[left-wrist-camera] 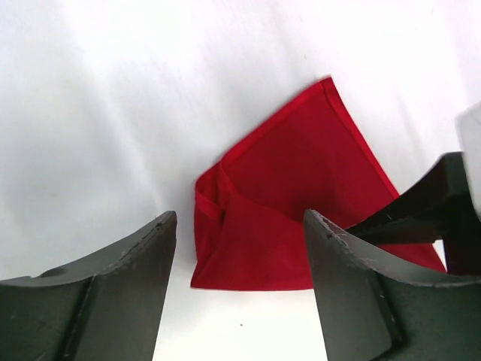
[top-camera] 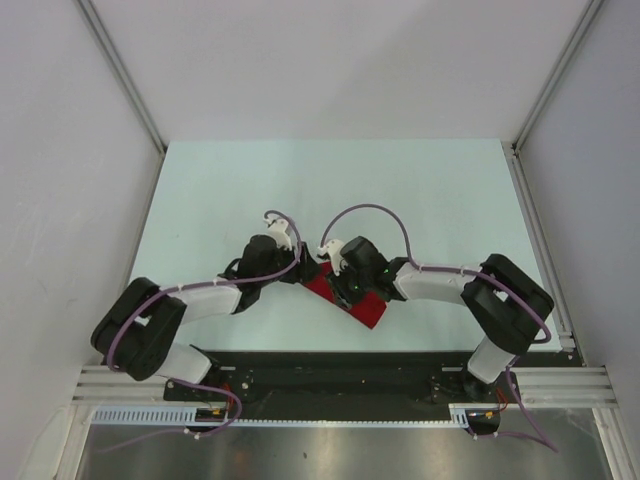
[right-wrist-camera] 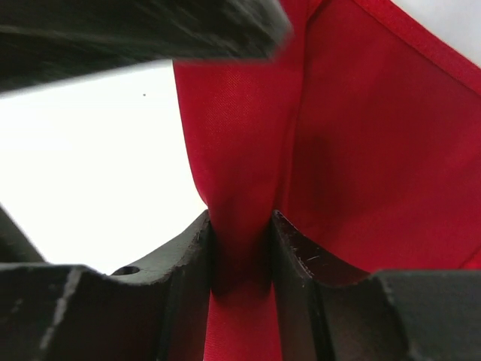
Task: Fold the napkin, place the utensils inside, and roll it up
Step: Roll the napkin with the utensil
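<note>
The red napkin (top-camera: 366, 309) lies folded on the pale table, between the two arms. In the left wrist view the napkin (left-wrist-camera: 301, 173) shows a folded corner and hemmed edges. My left gripper (left-wrist-camera: 240, 214) hangs open just above its near edge, with nothing between the fingers. My right gripper (right-wrist-camera: 240, 218) is shut on a pinched ridge of the napkin (right-wrist-camera: 376, 150), the cloth squeezed between both pads. From above, the left gripper (top-camera: 303, 266) and right gripper (top-camera: 335, 276) sit close together over the napkin's upper left end. The utensils are hidden or out of view.
The pale green table (top-camera: 250, 190) stretches away behind the arms. Metal frame rails (top-camera: 125, 75) run along both sides, with grey walls beyond. A black base plate (top-camera: 330, 370) spans the near edge. A finger of the left gripper (right-wrist-camera: 150, 30) crosses the top of the right wrist view.
</note>
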`<action>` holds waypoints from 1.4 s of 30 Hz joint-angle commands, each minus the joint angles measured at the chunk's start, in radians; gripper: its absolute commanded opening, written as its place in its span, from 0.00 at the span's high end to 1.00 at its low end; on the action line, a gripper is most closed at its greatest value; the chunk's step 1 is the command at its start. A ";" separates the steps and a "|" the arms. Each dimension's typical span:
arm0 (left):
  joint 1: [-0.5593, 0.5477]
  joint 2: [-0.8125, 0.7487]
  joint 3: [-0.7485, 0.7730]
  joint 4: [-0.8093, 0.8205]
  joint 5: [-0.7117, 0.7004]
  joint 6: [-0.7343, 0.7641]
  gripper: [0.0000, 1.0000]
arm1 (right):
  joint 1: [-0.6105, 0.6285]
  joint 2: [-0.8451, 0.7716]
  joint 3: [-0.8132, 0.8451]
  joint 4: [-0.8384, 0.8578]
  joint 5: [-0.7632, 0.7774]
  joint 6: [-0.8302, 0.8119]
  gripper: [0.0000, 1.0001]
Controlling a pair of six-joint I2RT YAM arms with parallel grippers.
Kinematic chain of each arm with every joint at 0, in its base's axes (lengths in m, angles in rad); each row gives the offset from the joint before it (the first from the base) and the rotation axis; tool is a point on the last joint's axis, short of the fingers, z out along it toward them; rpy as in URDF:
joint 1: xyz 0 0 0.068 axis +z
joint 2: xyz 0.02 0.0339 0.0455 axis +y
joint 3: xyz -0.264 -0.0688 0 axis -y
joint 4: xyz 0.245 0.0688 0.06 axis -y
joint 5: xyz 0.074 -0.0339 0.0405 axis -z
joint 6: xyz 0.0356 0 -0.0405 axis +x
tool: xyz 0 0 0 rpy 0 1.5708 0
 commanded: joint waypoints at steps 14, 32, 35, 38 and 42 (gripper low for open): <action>0.019 -0.149 -0.110 -0.004 -0.041 -0.008 0.25 | -0.171 0.149 -0.040 0.040 -0.557 0.136 0.62; 0.019 0.084 -0.104 0.199 0.082 -0.093 0.61 | -0.217 0.182 -0.083 0.106 -0.600 0.136 0.62; 0.019 0.092 -0.096 0.199 0.097 -0.096 0.76 | -0.215 0.143 -0.070 0.078 -0.559 0.126 0.56; 0.020 0.084 -0.081 0.168 0.107 -0.088 0.83 | -0.212 0.051 -0.037 -0.026 -0.477 0.118 0.40; 0.019 0.081 -0.046 0.107 0.122 -0.071 0.83 | -0.163 -0.091 0.037 -0.132 -0.255 0.100 0.36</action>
